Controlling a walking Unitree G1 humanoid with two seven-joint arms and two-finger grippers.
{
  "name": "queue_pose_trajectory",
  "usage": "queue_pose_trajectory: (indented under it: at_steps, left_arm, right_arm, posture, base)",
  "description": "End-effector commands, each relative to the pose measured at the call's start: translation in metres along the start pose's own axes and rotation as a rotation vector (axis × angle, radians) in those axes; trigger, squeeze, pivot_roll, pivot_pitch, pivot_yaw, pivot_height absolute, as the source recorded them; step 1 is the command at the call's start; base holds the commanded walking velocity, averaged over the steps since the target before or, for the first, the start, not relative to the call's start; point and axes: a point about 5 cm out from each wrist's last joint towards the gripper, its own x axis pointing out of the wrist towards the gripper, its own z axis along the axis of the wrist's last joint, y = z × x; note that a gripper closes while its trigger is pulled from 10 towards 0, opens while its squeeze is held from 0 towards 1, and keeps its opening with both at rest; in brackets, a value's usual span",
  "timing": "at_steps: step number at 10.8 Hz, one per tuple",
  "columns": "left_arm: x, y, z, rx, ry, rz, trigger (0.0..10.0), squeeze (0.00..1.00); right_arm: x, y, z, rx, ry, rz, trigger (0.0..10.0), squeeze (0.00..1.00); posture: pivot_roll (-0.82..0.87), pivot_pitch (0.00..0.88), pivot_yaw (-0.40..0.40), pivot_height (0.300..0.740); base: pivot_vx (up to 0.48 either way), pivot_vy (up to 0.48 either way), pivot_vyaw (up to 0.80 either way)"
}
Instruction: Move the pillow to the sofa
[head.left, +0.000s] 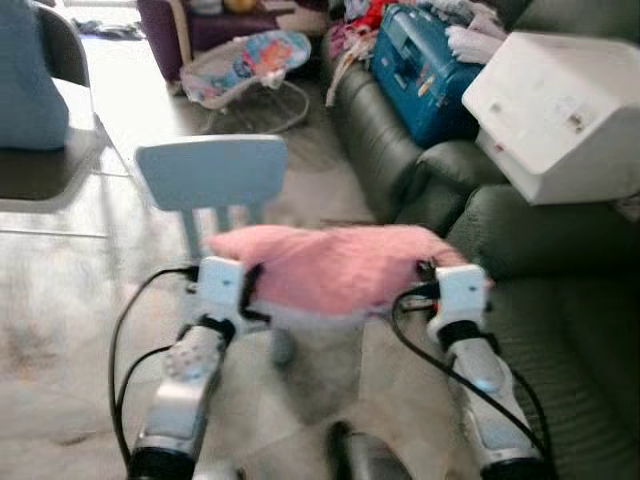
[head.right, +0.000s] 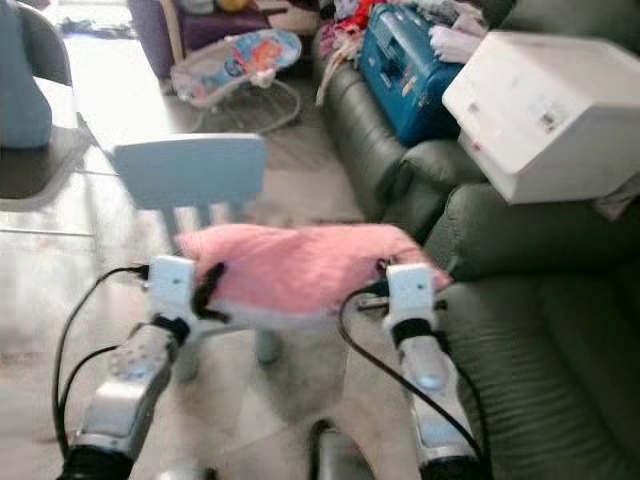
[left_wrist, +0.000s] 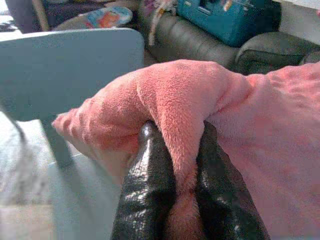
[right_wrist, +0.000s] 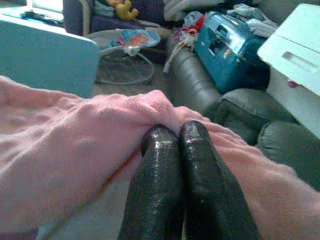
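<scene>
Pinching a fold of pink plush between its two black fingers (left_wrist: 150, 185), the left gripper (head.left: 247, 290) held one end of the pillow (head.left: 335, 265), the fabric bulging up between the pads. The right gripper (right_wrist: 177, 137) held the other end, its fingers pressed close together on a thin ridge of the same fabric. Between the two grippers the pillow hung stretched and slightly sagging, lifted above the floor (head.left: 60, 330) (its lower edge looked pale, though the blur made that hard to judge).

Just beyond the left gripper, behind the pillow, stood a small light-blue chair (head.left: 212, 172), its backrest rising above the pillow's top edge. Outward from the right gripper lay the dark green sofa (head.left: 560, 330), its seat cushion just beside that arm. Farther along the sofa rested a white box (head.left: 555, 110) and, past it, a blue case (head.left: 425, 65) with clothes heaped nearby. Well beyond the chair, a baby bouncer (head.left: 250, 65) sat on the floor.
</scene>
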Motion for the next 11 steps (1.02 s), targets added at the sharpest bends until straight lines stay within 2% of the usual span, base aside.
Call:
queue_pose_trajectory:
  at_steps: [1, 8, 9, 11]
  left_arm:
    - [0.0023, -0.0066, 0.0069, 0.008, -0.028, -0.023, 10.0, 0.00]
    - [0.0012, -0.0071, 0.0061, 0.018, -0.019, -0.044, 10.0, 0.00]
    - [0.0005, -0.0081, 0.0106, 0.031, -0.058, -0.052, 10.0, 0.00]
    - [0.0001, -0.0122, 0.0083, 0.064, -0.052, -0.057, 10.0, 0.00]
  right_arm:
    - [0.0003, -0.0048, 0.0048, -0.004, -0.024, -0.011, 10.0, 0.00]
    - [0.0011, -0.0026, 0.0052, 0.002, -0.025, -0.016, 10.0, 0.00]
    - [0.0010, -0.0024, 0.0047, 0.001, -0.022, -0.017, 10.0, 0.00]
    - [0.0010, -0.0021, 0.0031, 0.001, -0.016, -0.020, 10.0, 0.00]
  posture:
    - [-0.04, 0.087, -0.085, 0.740]
    - [-0.04, 0.089, -0.079, 0.740]
    - [-0.03, 0.090, -0.077, 0.740]
    - [-0.03, 0.087, -0.076, 0.740]
  base:
    - [0.000, 0.480, 0.00]
    - [0.000, 0.480, 0.00]
    - [0.000, 0.000, 0.00]
    - [0.000, 0.000, 0.00]
